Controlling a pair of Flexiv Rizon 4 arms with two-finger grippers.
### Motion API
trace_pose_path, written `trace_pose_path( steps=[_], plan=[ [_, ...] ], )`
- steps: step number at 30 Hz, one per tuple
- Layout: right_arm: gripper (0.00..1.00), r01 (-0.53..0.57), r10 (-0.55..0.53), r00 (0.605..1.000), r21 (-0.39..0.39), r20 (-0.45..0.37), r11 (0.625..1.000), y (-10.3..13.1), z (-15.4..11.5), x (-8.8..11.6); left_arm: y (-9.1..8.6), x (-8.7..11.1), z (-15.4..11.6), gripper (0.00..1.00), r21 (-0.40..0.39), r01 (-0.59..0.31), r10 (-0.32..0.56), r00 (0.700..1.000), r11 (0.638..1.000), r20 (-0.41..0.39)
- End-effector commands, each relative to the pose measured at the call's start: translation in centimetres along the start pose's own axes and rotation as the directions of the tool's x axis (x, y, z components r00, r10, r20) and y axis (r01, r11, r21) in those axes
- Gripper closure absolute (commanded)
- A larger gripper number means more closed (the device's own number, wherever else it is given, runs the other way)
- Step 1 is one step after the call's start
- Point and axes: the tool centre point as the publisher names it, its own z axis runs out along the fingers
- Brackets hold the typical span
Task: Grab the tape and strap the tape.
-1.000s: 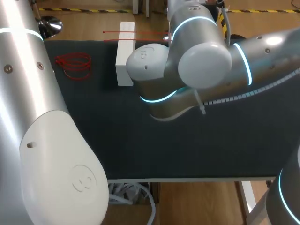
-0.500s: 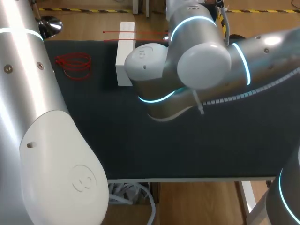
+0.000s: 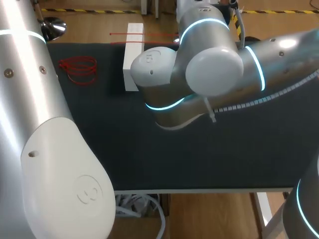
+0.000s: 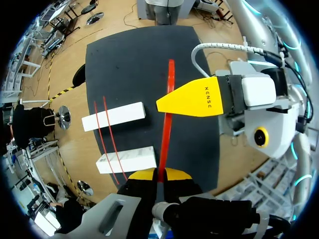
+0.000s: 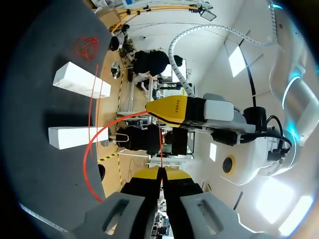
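Overall light: bright and even over the dark mat [image 3: 99, 149] in the head view.
Source: overhead; soft highlights sat on the upper shells of the right arm [image 3: 214, 69] and the left arm [image 3: 45, 124].
Shadows: a soft dark patch lay on the mat just beside the white block [image 3: 132, 55].
Glow: a cyan ring [image 3: 162, 105] shone on the right arm.
Contrast: the red tape [image 4: 162, 142] showed plainly against the mat.
Edges: the mat's straight sides bowed in both wrist views.
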Motion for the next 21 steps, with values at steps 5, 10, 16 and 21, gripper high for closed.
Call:
trace_pose_path(
  steps=[5,10,16,21],
  plan=[
    [1.0,0.004,-0.004,1.0,-0.009,0.007,1.0,0.15,-0.16,-0.76,-0.18,-0.17,-0.18,1.0,-0.006,0.001,-0.001,1.0,1.0,-0.006],
    [1.0,0.004,-0.004,1.0,-0.008,0.008,1.0,0.04,-0.28,-0.82,-0.18,-0.17,-0.18,1.0,-0.006,0.001,-0.001,1.0,1.0,-0.006],
    [1.0,0.005,-0.005,1.0,-0.005,0.005,1.0,-0.24,-0.34,-0.69,-0.18,-0.17,-0.18,1.0,-0.006,0.001,-0.001,1.0,1.0,-0.006],
    [1.0,0.003,-0.002,1.0,-0.009,0.008,1.0,-0.38,-0.44,-0.75,-0.18,-0.17,-0.18,1.0,-0.006,0.001,-0.001,1.0,1.0,-0.006]
  ],
)
